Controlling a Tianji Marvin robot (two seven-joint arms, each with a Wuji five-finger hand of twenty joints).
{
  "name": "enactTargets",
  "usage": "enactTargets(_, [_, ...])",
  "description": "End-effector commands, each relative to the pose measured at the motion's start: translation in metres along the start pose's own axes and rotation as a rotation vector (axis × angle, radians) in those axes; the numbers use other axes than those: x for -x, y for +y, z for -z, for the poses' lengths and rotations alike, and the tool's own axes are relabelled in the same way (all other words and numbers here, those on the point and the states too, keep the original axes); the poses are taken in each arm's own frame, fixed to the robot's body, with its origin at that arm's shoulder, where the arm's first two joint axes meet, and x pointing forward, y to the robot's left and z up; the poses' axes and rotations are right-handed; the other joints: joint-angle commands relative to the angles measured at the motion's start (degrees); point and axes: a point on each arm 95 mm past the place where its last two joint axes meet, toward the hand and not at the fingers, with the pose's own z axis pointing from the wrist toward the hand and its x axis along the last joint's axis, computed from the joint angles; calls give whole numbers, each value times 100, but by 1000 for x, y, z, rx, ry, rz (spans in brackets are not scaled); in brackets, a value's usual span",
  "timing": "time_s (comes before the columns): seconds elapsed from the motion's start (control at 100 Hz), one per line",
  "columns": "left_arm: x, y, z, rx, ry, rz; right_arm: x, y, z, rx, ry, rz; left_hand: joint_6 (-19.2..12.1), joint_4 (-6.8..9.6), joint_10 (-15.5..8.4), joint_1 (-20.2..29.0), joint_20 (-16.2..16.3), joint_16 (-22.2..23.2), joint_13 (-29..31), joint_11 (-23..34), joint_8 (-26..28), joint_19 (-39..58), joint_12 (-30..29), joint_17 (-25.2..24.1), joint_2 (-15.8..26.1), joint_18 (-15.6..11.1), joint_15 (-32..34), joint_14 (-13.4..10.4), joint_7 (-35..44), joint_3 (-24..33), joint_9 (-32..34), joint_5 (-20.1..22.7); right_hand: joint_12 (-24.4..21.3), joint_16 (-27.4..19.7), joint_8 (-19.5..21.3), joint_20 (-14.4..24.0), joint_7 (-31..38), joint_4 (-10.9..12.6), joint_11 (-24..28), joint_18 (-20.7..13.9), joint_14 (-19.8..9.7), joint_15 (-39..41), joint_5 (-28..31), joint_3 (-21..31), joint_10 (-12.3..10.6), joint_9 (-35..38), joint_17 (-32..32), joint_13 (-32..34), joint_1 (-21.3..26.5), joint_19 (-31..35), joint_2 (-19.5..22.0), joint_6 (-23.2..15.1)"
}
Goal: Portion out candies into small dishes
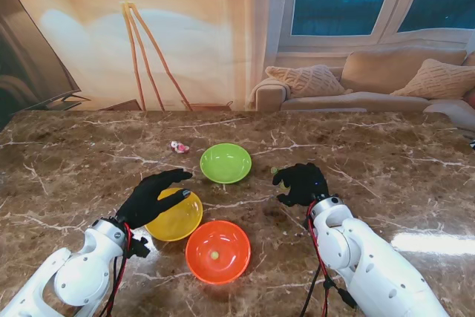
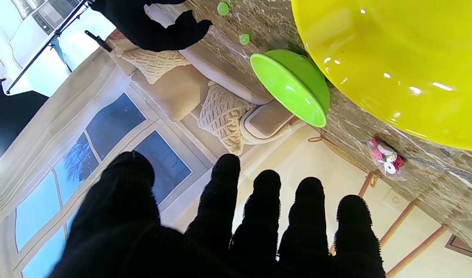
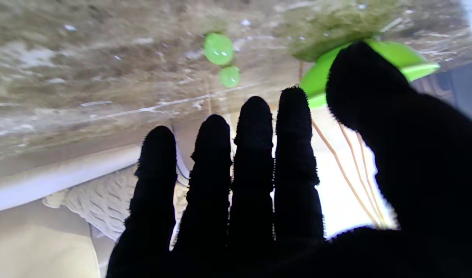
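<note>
Three dishes stand on the marble table: a green dish (image 1: 225, 162) farthest from me, a yellow dish (image 1: 176, 217) and an orange dish (image 1: 217, 251) with one small green candy (image 1: 214, 255) in it. My left hand (image 1: 156, 197) hovers open over the yellow dish's left rim, fingers (image 2: 259, 216) spread and empty. My right hand (image 1: 302, 183) is open, palm down, to the right of the green dish. Two green candies (image 3: 218, 48) (image 3: 229, 76) lie on the table just past its fingers (image 3: 236, 162), which touch neither. The green dish (image 3: 409, 61) sits by its thumb.
A small bag of pink and white wrapped candy (image 1: 179, 147) lies to the left of the green dish, also seen in the left wrist view (image 2: 386, 158) beyond the yellow dish (image 2: 394, 69). Bare marble table (image 1: 386, 146) stretches to the right and left.
</note>
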Motion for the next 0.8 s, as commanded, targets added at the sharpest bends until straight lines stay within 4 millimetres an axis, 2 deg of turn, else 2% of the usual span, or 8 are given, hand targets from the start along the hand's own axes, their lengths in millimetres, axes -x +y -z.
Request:
enactTargets(0.0, [0, 2, 1, 6, -6, 3, 9, -5, -3, -27, -33, 2, -86, -110, 40, -156, 35, -81, -143, -77, 25, -155, -93, -5, 293, 7, -133, -117, -15, -114, -211, -119, -45, 301, -89, 13, 35, 110, 137, -85, -179, 137, -185, 211, -204, -123, -82, -152, -124, -46, -168, -1])
enactTargets(0.08, [0, 3, 1, 6, -5, 3, 15, -8, -8, -33, -54, 2, -69, -109, 42, -153, 37, -80, -140, -74, 21, -158, -92, 1, 290, 8, -131, -108, -26, -112, -205, -140, 14, 335, -161, 14, -58, 120, 250, -117, -242, 200, -377, 181, -334, -146, -87, -179, -49, -41, -123, -172])
enactTargets(0.22, [0, 2, 1, 9, -7, 4, 23, -12, -15, -41, -90, -3, -81, -110, 41, -157, 40, -80, -143, -76, 22, -166, -92, -2, 289, 11, -132, -112, -24, -113, -212, -132, 125, 380, -193, 23, -10, 138, 406, -130, -262, 295, -421, 130, -391, -119, -92, -181, 18, -10, -43, -364])
enactTargets(0.37, [0, 2, 0, 11, -8, 5, 29, -14, -21, -11, -114, 2, -83, -111, 35, -157, 44, -80, -141, -74, 22, -172, -92, 2, 292, 14, -131, -115, -23, -115, -210, -135, 459, 413, -222, 42, 199, -114, 554, -125, -289, 411, -356, 14, -448, 10, -34, -77, 98, 89, -46, -493])
enactTargets(0.45, [0, 2, 0, 11, -9, 5, 31, -15, -24, -6, -129, -3, -82, -111, 38, -157, 46, -80, -141, -75, 20, -174, -93, 5, 290, 13, -131, -114, -27, -115, -213, -140, 474, 413, -212, 42, 277, -135, 513, -126, -287, 423, -264, 18, -442, 51, -8, -37, 94, 113, -79, -509])
enactTargets(0.5, [0, 2, 0, 10, -9, 4, 31, -16, -26, -6, -132, -3, -78, -110, 47, -155, 48, -80, -144, -73, 20, -174, -92, 9, 287, 14, -133, -108, -25, -114, -206, -135, 314, 403, -190, 40, 341, -103, 297, -131, -288, 415, -237, 46, -435, 88, 28, -10, 66, 146, -119, -573])
enactTargets(0.56, [0, 2, 0, 10, -10, 4, 31, -17, -27, -9, -131, 2, -82, -110, 32, -156, 50, -80, -141, -77, 20, -175, -93, 8, 291, 10, -131, -110, -25, -113, -214, -135, -397, 318, -116, 40, 354, 121, -194, -150, -297, 285, -248, 93, -400, 65, 111, 51, -10, 199, -138, -619])
enactTargets(0.79, [1, 1, 0, 9, -11, 2, 34, -24, -31, -24, -137, 8, -82, -111, 46, -154, 54, -80, -146, -79, 21, -186, -94, 9, 292, 7, -133, -112, -24, -114, -216, -136, -1651, -54, 208, 148, 368, 126, -805, -164, -301, -151, -58, 119, -380, 354, 490, 502, 21, 481, -216, -589])
